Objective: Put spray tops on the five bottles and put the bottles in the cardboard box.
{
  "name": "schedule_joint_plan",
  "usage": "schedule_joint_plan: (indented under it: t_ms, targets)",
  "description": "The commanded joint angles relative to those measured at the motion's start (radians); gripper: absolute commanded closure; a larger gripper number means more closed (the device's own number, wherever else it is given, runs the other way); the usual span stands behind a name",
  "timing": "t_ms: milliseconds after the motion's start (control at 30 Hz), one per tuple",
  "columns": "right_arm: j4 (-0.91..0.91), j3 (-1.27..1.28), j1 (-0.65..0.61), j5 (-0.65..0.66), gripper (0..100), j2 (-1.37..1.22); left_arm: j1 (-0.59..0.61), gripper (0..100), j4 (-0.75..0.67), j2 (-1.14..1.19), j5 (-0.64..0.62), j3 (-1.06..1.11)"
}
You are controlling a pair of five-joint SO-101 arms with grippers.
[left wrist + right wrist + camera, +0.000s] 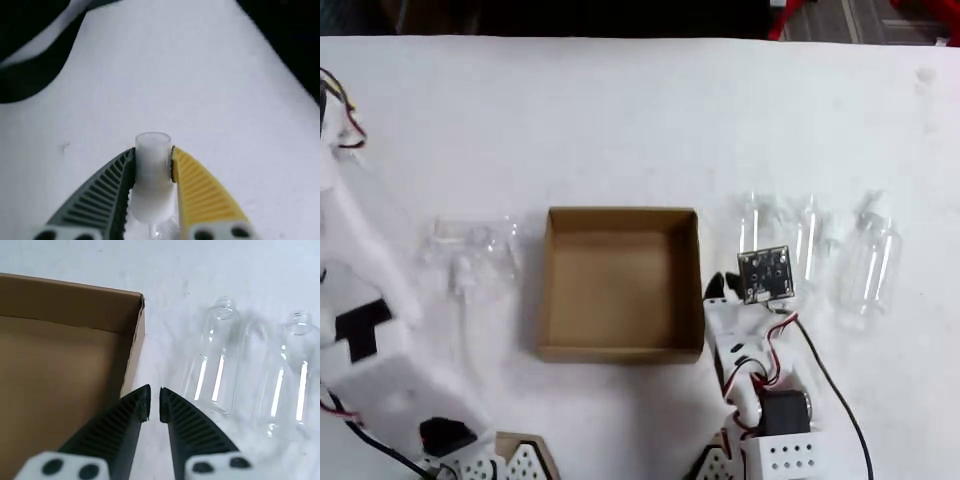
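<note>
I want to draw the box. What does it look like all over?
The box is brown cardboard, square, open on top, with four walls and a flat floor. It sits upright on the white table, nothing inside. The right gripper hangs beside one wall; I can't tell if it touches.

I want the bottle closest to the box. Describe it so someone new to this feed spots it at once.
Find the cardboard box mid-table; clear bottles sit in a row on the side where the right claw hovers. Take the bottle nearest the box, just off its corner. Alone among them, it has the box wall as one neighbour.
</note>
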State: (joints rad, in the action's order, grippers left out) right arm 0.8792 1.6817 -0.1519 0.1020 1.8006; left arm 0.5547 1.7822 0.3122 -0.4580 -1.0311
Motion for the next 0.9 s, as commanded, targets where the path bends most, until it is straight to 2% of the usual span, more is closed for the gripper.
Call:
schedule_joint_plan:
  t_ms: [0, 167, 267, 433, 533, 667, 800, 867]
  targets:
    - [0.002, 0.009, -0.002, 0.011, 97.7, 0.001, 0.021, 98, 0.006, -0.142, 0.253, 0.029]
    - [0.002, 0.009, -0.002, 0.011, 97.7, 0.001, 0.025, 98, -0.06, -0.094, 0.796, 0.405]
    - [0.002, 0.009, -0.002, 0.011, 97.7, 0.001, 0.028, 98, -0.167, -0.044, 0.964, 0.606]
    - [0.002, 0.009, -0.002, 0.011, 97.7, 0.001, 0.028, 98, -0.404, 0.019, 0.977, 0.818]
    - [0.002, 0.009, -0.002, 0.011, 97.7, 0.001, 0.019, 98, -0.493, 0.028, 0.977, 0.882]
    - [0.002, 0.009, -0.002, 0.011, 97.7, 0.001, 0.016, 96, -0.506, 0.028, 0.976, 0.907]
    - [0.002, 0.009, -0.005, 0.011, 97.7, 0.001, 0.019, 85, -0.474, 0.028, 0.93, 0.901]
    - [0.002, 0.009, -0.005, 0.011, 97.7, 0.001, 0.021, 84, -0.463, 0.028, 0.916, 0.899]
